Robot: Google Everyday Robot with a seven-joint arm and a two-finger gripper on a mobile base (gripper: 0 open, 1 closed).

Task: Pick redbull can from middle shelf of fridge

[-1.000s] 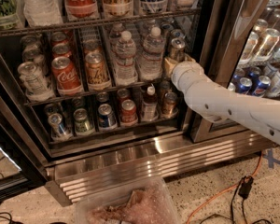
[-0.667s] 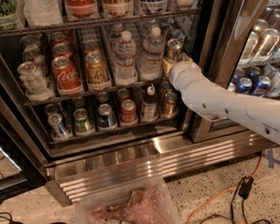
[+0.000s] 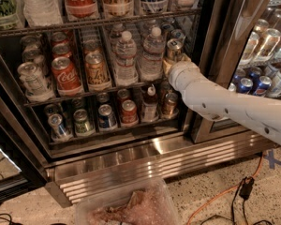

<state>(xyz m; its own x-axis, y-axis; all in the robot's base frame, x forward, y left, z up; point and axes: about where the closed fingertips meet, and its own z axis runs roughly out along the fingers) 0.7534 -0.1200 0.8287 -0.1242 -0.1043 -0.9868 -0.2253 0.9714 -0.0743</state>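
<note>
The fridge (image 3: 145,153) stands open with its wire shelves full of drinks. The middle shelf (image 3: 84,93) carries cans and bottles. At its right end stands a slim can with a silver pull-tab top, the redbull can (image 3: 174,48). My white arm reaches in from the right. My gripper (image 3: 170,63) is at this can's lower part, mostly hidden behind the wrist (image 3: 185,75). The can stands upright on the shelf. Another slim can (image 3: 178,34) stands just behind it.
On the middle shelf are a red Coca-Cola can (image 3: 65,75), a gold can (image 3: 97,69), two water bottles (image 3: 126,60) and a silver can (image 3: 33,78). Small cans fill the lower shelf (image 3: 107,118). A glass door (image 3: 264,41) is at the right. A plastic bin (image 3: 126,205) and an orange cable (image 3: 215,201) lie on the floor.
Almost nothing has changed. The arm and the slim can at its tip stay in the same place at the shelf's right end.
</note>
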